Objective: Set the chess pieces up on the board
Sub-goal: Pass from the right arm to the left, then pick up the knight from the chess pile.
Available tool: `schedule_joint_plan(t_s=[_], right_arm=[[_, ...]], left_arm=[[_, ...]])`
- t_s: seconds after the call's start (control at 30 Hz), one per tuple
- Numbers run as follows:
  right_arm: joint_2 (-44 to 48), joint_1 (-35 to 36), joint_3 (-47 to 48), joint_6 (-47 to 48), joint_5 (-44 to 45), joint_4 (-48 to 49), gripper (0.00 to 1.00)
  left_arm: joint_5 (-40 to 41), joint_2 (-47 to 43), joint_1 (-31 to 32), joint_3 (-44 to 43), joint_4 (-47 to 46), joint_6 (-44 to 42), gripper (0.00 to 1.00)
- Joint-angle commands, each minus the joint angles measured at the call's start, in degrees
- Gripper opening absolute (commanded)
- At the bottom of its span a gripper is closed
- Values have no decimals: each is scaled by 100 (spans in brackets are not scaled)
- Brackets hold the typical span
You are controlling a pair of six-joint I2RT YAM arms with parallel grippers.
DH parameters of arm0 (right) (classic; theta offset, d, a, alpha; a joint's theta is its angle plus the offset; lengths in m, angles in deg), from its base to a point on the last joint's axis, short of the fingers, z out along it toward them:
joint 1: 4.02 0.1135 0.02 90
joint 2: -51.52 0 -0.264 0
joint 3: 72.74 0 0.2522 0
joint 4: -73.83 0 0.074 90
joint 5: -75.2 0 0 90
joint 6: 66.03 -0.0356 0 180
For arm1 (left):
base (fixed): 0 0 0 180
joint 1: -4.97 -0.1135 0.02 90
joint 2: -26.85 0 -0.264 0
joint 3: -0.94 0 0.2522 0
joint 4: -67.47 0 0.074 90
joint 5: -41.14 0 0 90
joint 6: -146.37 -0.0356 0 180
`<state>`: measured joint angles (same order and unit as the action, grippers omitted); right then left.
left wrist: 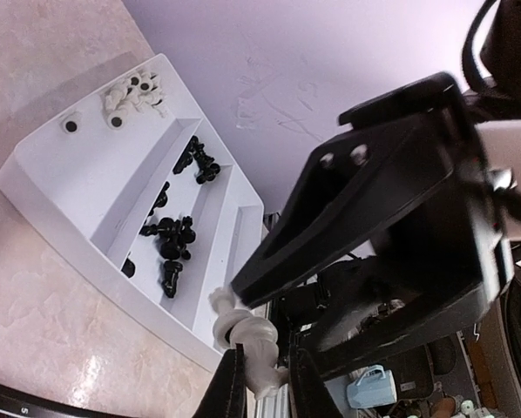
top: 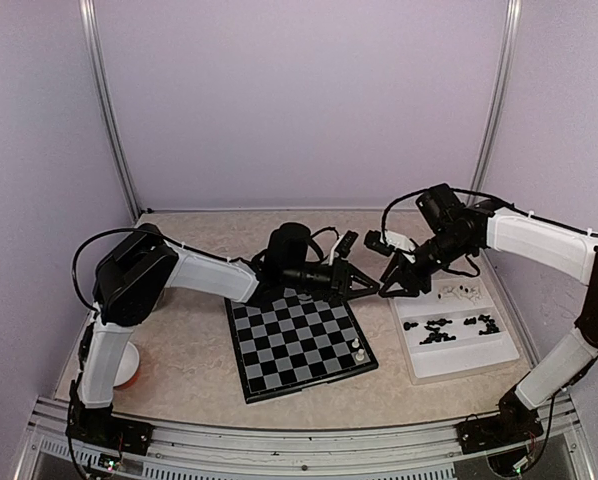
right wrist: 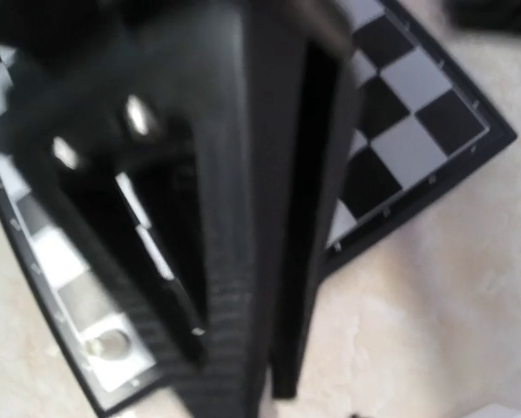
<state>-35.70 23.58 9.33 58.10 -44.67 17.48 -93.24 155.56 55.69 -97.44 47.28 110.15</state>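
The left fingers (left wrist: 230, 392) are closed on one cream-white chess piece (left wrist: 246, 338), held in the air just off the far right corner of the board (top: 279, 350). Only one end of the piece sits between them. The rest juts past the fingertips, so its long axis runs nearly in line with the fingers, pointing away from the board toward the white tray (top: 459, 362). Which end is its base I cannot tell. The right fingers (left wrist: 330, 226) meet it from the opposite side, parted, their tips to either side of the jutting end; whether they touch it is not clear, and the right wrist view is blurred.

Two more cream-white pieces stand upright at the board's near right corner. The other pieces lie in the tray just beside the board's right edge: black ones (top: 441, 330) in loose clusters, cream ones (top: 467, 291) heaped at its far end.

The board lies flat, turned a little out of square with the near edge of the tabletop (top: 179, 360). Its thin black rim carries small pale marks, too small to read. The tabletop is beige, marbled and glossy. Pale lilac walls (top: 299, 100) close three sides, with metal posts (top: 109, 110) in the far corners and a ribbed metal rail (top: 279, 428) along the near edge.
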Motion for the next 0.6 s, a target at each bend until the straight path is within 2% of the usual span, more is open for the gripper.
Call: schedule_joint_plan(t_s=[0.0, 0.13, 0.37, 0.57], right_arm=[[38, -260, 361, -159, -607, -433, 46], [100, -478, 174, -86, -956, -474, 50], [42, -509, -223, 60, -906, -264, 50], [-115, -496, -102, 137, -1012, -226, 50]], left_arm=[[33, -365, -109, 388, -436, 14, 0], [52, -566, -157, 596, -467, -30, 0], [8, -747, -185, 730, -502, -74, 0], [-131, -766, -179, 677, -511, -50, 0]])
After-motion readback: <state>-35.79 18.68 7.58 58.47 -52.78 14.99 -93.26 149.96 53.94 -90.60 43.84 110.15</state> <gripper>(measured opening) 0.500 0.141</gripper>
